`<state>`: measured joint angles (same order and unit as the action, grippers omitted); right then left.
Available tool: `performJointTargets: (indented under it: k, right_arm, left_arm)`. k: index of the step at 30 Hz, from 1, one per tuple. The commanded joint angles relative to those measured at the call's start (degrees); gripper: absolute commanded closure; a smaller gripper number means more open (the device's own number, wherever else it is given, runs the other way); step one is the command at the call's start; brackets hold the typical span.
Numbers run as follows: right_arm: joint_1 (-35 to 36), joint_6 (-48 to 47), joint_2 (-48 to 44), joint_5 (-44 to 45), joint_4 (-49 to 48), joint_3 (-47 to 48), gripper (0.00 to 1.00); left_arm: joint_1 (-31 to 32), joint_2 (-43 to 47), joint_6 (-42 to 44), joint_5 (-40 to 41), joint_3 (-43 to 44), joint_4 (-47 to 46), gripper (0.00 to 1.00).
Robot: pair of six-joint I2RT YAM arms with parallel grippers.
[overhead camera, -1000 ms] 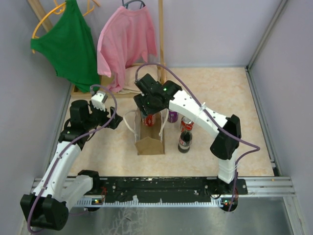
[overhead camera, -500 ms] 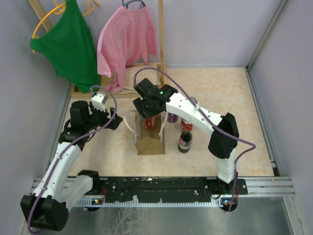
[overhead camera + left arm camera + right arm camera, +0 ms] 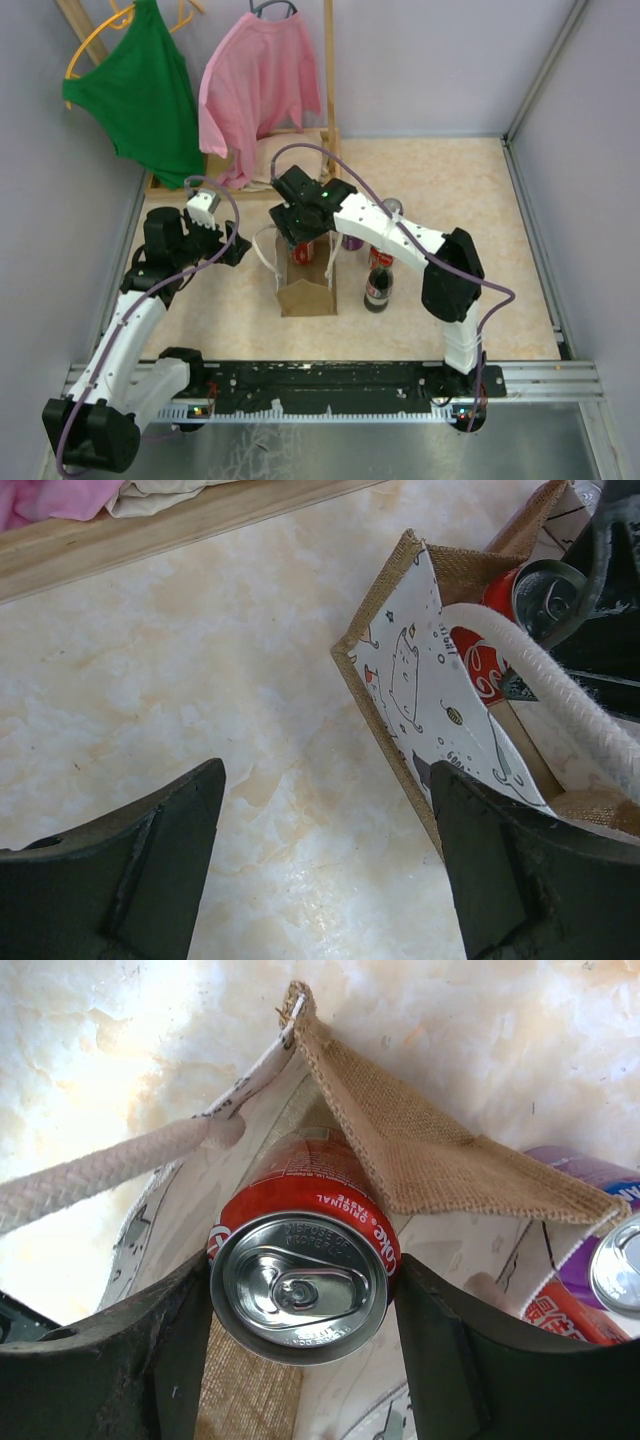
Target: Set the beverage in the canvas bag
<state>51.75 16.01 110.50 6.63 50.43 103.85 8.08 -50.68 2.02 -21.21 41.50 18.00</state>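
The canvas bag (image 3: 307,295) stands upright mid-table, tan burlap with white loop handles (image 3: 110,1175). My right gripper (image 3: 303,238) is over its open top, shut on a red Coke can (image 3: 300,1280) held upright by its sides, with the can's lower part inside the bag mouth (image 3: 420,1160). My left gripper (image 3: 325,810) is open and empty just left of the bag (image 3: 420,680), well above the table, its right finger close to the bag's wall. The can (image 3: 500,600) and a handle (image 3: 560,700) also show in the left wrist view.
A cola bottle (image 3: 378,288), another red can (image 3: 381,255) and a purple can (image 3: 353,240) stand right of the bag. A wooden rack (image 3: 170,185) with a green top (image 3: 140,90) and a pink shirt (image 3: 260,90) is at the back left.
My right gripper has shifted slightly left and down with the can, deeper into the bag's mouth. The left arm has not moved.
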Motion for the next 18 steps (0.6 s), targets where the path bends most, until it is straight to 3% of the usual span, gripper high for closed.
performJointTargets:
  k: [1, 18]
  right_arm:
    - [0.55, -1.32, 0.69, 0.66, -5.67, 1.62, 1.00]
    - [0.55, -3.21, 2.27, 2.70, -11.45, -2.51, 1.00]
  left_arm:
    - [-0.47, 1.01, -0.66, -0.50, -0.41, -1.41, 0.11]
    - [-0.67, 0.69, -0.80, -0.67, -0.57, -1.47, 0.11]
